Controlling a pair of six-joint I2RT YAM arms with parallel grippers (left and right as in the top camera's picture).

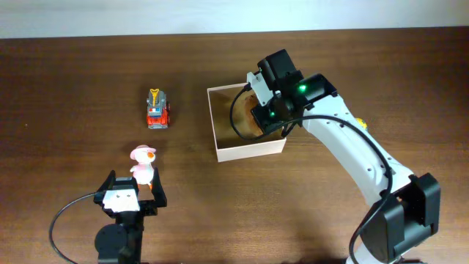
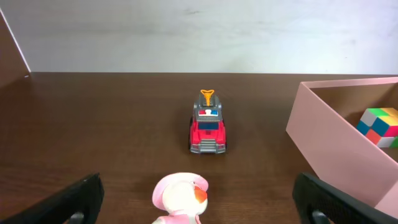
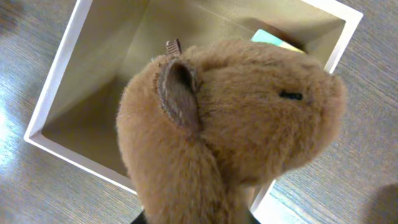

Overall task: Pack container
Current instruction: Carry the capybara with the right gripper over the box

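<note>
The container [image 1: 249, 152] is a square cream-walled box with a tan inside, at the table's middle. My right gripper [image 1: 268, 110] hangs over it, shut on a brown plush capybara [image 3: 249, 118]. The plush fills the right wrist view above the box opening [image 3: 112, 56] and hides the fingers. A multicoloured cube [image 2: 380, 126] lies inside the container [image 2: 329, 143]. My left gripper [image 1: 134, 187] is open and empty at the front left. A pink-hatted white duck toy [image 1: 142, 163] lies between its fingers [image 2: 199, 205], apart from them.
A red and grey toy fire truck [image 1: 157, 110] stands left of the container, beyond the duck [image 2: 180, 196] in the left wrist view [image 2: 208, 127]. The right arm reaches in from the front right corner.
</note>
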